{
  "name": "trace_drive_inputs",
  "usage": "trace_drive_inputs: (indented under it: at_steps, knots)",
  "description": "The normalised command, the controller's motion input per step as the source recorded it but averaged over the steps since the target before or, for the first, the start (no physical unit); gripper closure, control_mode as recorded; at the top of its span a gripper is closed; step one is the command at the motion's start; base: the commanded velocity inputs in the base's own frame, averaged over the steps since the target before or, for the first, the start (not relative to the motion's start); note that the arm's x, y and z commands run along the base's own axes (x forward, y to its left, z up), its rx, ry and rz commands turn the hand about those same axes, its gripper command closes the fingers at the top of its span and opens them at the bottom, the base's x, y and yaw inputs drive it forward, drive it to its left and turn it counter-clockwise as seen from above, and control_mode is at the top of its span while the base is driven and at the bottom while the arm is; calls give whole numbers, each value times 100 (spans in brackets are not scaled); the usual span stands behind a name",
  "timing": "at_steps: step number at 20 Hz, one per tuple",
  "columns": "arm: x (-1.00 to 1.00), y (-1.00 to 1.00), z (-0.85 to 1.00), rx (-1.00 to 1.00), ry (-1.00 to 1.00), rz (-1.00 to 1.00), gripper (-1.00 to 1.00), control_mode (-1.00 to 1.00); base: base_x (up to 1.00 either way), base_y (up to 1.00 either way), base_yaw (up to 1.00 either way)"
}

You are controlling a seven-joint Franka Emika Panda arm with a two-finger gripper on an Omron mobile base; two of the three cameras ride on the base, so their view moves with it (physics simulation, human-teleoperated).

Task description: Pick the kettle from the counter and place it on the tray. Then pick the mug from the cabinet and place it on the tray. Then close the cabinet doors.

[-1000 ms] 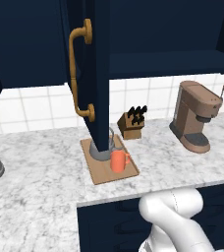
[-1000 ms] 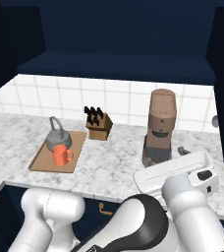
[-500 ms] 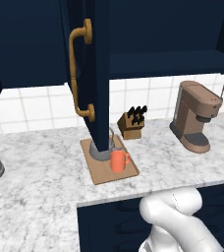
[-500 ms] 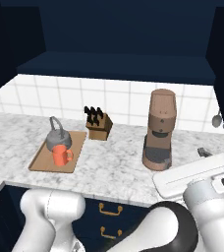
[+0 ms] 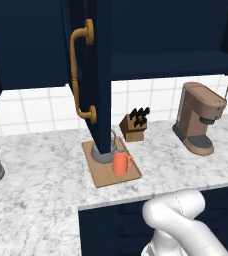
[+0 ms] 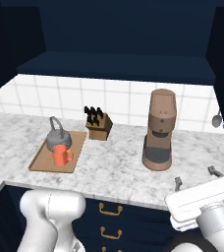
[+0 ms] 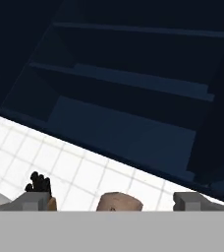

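- since kettle [image 6: 58, 138] & mug [image 6: 61, 155] both sit on the tray [image 6: 41, 161] already, what's left looks like the cabinet doors, judging by layout.
- gripper [image 6: 194, 178] is released, jaws spread wide, nothing between them; it sits low at right of right base view, just past the counter [image 6: 114, 170] front edge, tips pointing up.
- key relation: open cabinet door [image 5: 97, 75] stands edge-on in left base view, long axis vertical, brass handle [image 5: 79, 75] running down its face, well apart from the hand, up & off to its left.
- hand view looks up into the cabinet [image 7: 133, 98], dark shelves bare; coffee machine [image 6: 159, 129] & knife block [image 6: 98, 123] lie between hand and that door.
- other door: dark panel at right edge of right base view, likely nearer the hand; can't tell how far open.
- tray w/ kettle & mug sits below the open door, far left of hand.
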Motion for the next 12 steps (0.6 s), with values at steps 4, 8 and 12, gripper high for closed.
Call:
trace_drive_inputs:
  at_steps: [4, 8, 12]
  knots:
    - [2, -64, 14, 0, 0, 14, -100, -100, 0, 0, 0]
    - [4, -67, 21, 0, 0, 15, -100, -100, 0, 0, 0]
    - [0, -23, 29, 0, 0, 9, -100, -100, 0, 0, 0]
